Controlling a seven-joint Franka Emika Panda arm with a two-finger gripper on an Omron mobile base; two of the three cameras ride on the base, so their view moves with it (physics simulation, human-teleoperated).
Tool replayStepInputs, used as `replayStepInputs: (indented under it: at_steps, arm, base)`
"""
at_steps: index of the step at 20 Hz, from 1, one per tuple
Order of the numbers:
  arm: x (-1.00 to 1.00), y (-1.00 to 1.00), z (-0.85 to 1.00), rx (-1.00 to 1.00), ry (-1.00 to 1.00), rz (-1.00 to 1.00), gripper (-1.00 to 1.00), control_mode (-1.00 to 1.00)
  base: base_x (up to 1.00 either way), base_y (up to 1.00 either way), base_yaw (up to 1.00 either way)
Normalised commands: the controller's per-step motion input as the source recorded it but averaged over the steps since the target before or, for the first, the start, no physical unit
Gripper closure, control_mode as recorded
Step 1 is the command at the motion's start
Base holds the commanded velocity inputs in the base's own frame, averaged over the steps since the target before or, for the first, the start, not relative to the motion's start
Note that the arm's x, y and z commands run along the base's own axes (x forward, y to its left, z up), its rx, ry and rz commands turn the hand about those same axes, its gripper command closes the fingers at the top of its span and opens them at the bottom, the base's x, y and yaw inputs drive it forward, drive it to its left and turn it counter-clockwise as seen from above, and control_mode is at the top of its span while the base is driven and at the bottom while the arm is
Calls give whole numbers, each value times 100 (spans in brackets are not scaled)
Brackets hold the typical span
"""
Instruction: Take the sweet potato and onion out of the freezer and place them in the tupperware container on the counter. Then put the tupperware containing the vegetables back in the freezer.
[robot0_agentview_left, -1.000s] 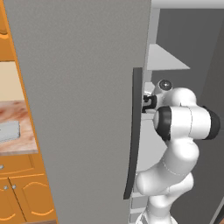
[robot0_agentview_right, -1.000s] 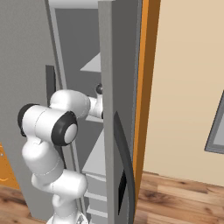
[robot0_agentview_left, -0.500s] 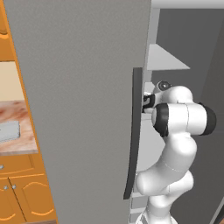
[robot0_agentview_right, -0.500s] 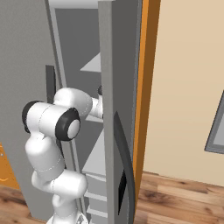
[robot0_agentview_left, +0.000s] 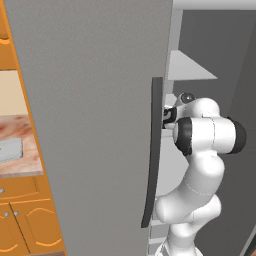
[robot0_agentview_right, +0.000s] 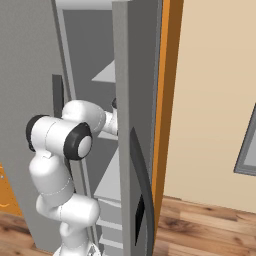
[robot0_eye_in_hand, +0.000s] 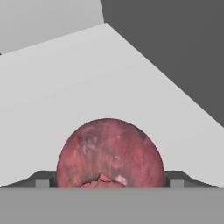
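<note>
The arm reaches into the open freezer (robot0_agentview_left: 100, 100), its hand past the long dark door handle (robot0_agentview_left: 152, 150) at shelf height, and the hand view looks straight at the onion (robot0_eye_in_hand: 109, 153), a round purplish-red ball resting on a pale grey shelf (robot0_eye_in_hand: 109, 78). The gripper (robot0_eye_in_hand: 109, 186) brackets it: one of the fingers (robot0_eye_in_hand: 43, 179) shows just left of the ball and the other just right, both very near its sides, but whether they already press on it or stand just clear cannot be told, so the grasp is best judged as about to be made. To do this step well, the fingers should close evenly across the widest part of the ball, low enough that it cannot squirt forward, and the hand should stay level so the round skin does not roll out toward the back of the shelf. The shelf is bare and flat behind the onion, with a dark wall rising on the right and the far corner ahead, so there is room to push in a little deeper but none to swing sideways. Withdrawal looks tight: in the base views the forearm sits between the left door's edge and the right door (robot0_agentview_right: 135, 100), with a triangular upper shelf (robot0_agentview_left: 192, 67) overhead, so a straight pull back seems safest. The tupperware container (robot0_agentview_left: 10, 150) waits on the bench (robot0_agentview_left: 20, 165) to the left.
</note>
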Motion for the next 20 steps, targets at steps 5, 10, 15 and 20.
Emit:
replayStepInputs:
  at_steps: [5, 10, 15, 20]
  arm:
    - [-28, 0, 11, 0, -9, 0, 100, -100]
    - [-100, 0, 83, 1, -34, 0, 100, -100]
    - [-100, 0, 100, 2, -24, 0, 100, -100]
    - [-100, 0, 100, 5, -4, 0, 100, -100]
  base:
    - [0, 0, 0]
    - [0, 0, 0]
    - [0, 0, 0]
    - [0, 0, 0]
